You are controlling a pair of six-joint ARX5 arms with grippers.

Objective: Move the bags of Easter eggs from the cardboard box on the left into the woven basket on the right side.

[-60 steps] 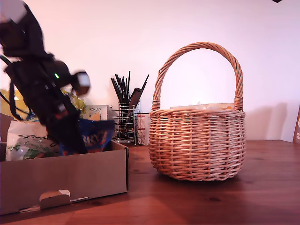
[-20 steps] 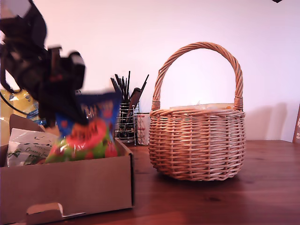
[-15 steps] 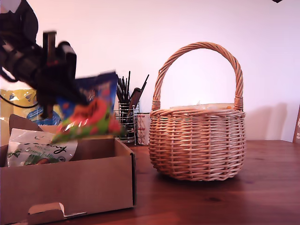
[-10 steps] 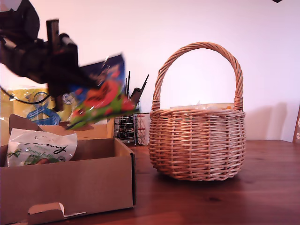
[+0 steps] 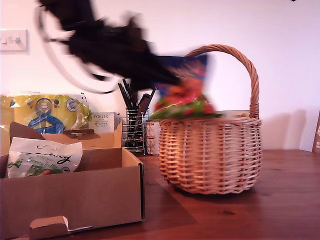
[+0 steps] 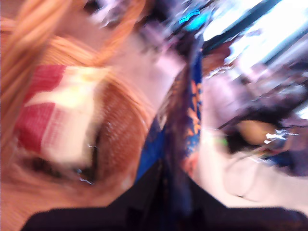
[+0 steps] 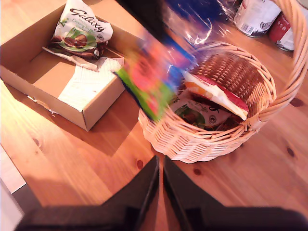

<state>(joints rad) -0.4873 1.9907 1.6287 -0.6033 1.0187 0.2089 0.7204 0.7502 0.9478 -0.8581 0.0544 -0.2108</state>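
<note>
step: carry | my first hand (image 6: 168, 192) clamped on blue Terry's bag (image 5: 185, 95) over woven basket (image 5: 210, 155) | my second hand (image 7: 160, 192) together, empty | next: lower, release; Galaxy bag (image 7: 79, 31) left in cardboard box (image 5: 75, 200)

My first gripper (image 5: 172, 80) clamped, raised high

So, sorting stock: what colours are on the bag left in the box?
White Galaxy bag with green; second wrist view.

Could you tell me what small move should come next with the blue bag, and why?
Probably carry it a little further over the basket and open my first tool. The blue bag hangs at the rim nearest the box, not yet centred over the opening, so releasing now might drop it on the rim.
</note>
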